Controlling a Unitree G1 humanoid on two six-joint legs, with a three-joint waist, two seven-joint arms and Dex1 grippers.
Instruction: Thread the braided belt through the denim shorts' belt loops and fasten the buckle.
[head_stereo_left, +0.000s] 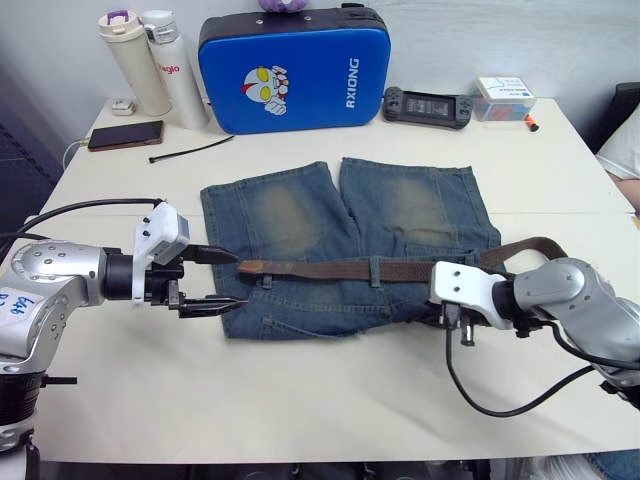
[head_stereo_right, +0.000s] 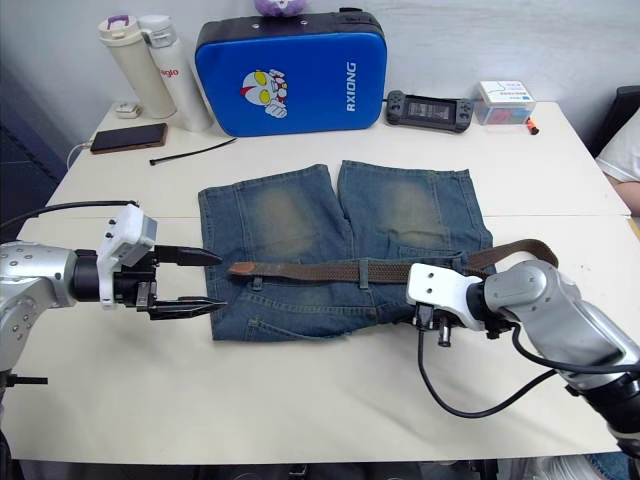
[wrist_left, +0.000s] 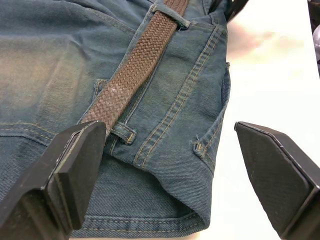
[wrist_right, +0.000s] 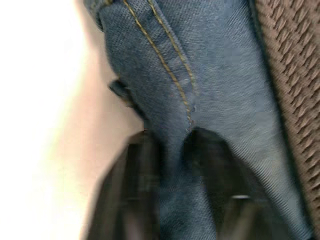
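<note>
- The denim shorts (head_stereo_left: 345, 245) lie flat on the white table (head_stereo_left: 330, 390), waistband towards the robot and the two legs pointing towards the far edge
- The braided belt (head_stereo_left: 340, 269) runs along the waistband from the robot's left to its right; it passes under a belt loop (head_stereo_left: 375, 270) near the middle and over another near its left end
- The belt's left end stops just short of the shorts' left edge, and its right end curls off the shorts onto the table beside the right arm
- The left gripper (head_stereo_left: 212, 279) hovers at the left edge of the shorts, its two black fingers (wrist_left: 75, 170) spread wide apart, one beside the belt's tip and one over the waistband corner, clasping nothing
- The right gripper (wrist_right: 172, 165) is at the right end of the waistband, its fingers pinched together on a fold of the denim, just beside the belt
- At the far edge of the table stand a blue case (head_stereo_left: 292, 68), two bottles (head_stereo_left: 150, 65), a phone (head_stereo_left: 125, 135), a black cable tie (head_stereo_left: 190, 150) and a game console (head_stereo_left: 430, 106)
</note>
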